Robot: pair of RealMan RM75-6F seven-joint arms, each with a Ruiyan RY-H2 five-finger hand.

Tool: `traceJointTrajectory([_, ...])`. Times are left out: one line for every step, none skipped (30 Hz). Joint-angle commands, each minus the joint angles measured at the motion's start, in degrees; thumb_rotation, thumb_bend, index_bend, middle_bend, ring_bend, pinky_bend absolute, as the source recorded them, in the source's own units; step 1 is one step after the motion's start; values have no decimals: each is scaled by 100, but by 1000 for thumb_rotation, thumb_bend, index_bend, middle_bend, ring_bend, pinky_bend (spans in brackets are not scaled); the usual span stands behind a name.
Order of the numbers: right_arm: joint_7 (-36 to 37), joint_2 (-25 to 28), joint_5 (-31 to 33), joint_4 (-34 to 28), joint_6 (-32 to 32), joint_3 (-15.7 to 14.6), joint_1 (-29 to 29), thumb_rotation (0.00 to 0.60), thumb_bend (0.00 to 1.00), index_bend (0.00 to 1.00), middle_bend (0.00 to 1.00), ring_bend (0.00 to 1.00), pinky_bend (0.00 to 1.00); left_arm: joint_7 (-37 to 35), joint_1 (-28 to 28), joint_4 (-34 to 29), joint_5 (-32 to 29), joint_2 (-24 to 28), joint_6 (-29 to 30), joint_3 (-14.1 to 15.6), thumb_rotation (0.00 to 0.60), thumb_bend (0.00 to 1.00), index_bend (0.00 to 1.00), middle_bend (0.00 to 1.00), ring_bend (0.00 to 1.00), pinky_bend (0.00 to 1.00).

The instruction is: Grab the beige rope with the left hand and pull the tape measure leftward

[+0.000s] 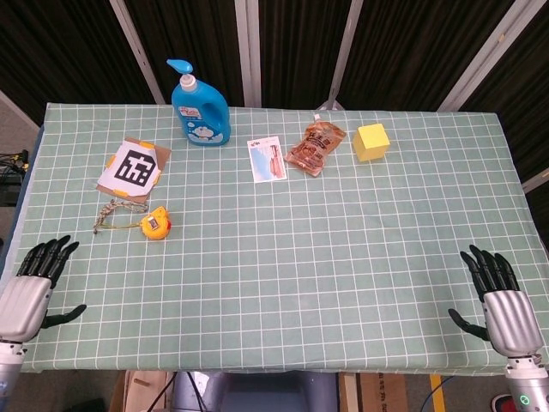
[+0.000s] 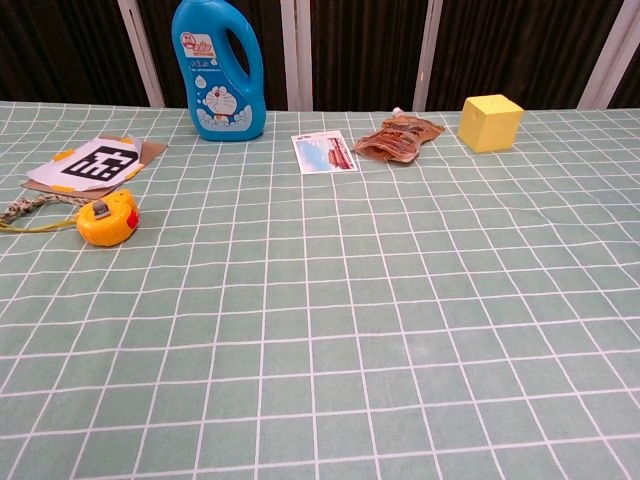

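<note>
An orange tape measure (image 1: 155, 225) (image 2: 107, 221) lies on the green checked table at the left. The beige rope (image 1: 111, 212) (image 2: 38, 205) lies loose on the cloth just left of it, joined by a thin yellow cord. My left hand (image 1: 28, 291) hovers at the table's front left corner, fingers spread and empty, well apart from the rope. My right hand (image 1: 500, 300) hovers at the front right corner, also spread and empty. Neither hand shows in the chest view.
A card with a QR marker (image 1: 134, 166) lies just behind the rope. A blue detergent bottle (image 1: 199, 105), a picture card (image 1: 265, 159), a brown snack pouch (image 1: 315, 147) and a yellow cube (image 1: 371, 142) line the back of the table.
</note>
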Motion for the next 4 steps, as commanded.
traceJointTrajectory([-4, -2, -2, -1, -6, 1, 5, 600, 219, 0, 0, 0, 0, 135, 152, 330, 216, -255, 164, 113, 600, 8, 0, 0, 0, 0])
traceJointTrajectory([-7, -2, -1, -3, -9, 1, 6, 600, 219, 0, 0, 0, 0, 144, 162, 364, 216, -284, 156, 111, 600, 8, 0, 0, 0, 0])
traceJointTrajectory([-11, -3, -2, -4, -8, -1, 5, 600, 219, 0, 0, 0, 0, 150, 170, 397, 205, -316, 134, 104, 600, 8, 0, 0, 0, 0])
traceJointTrajectory([-13, -4, -3, -2, -5, -1, 4, 600, 219, 0, 0, 0, 0, 157, 172, 418, 198, -333, 118, 95, 600, 8, 0, 0, 0, 0])
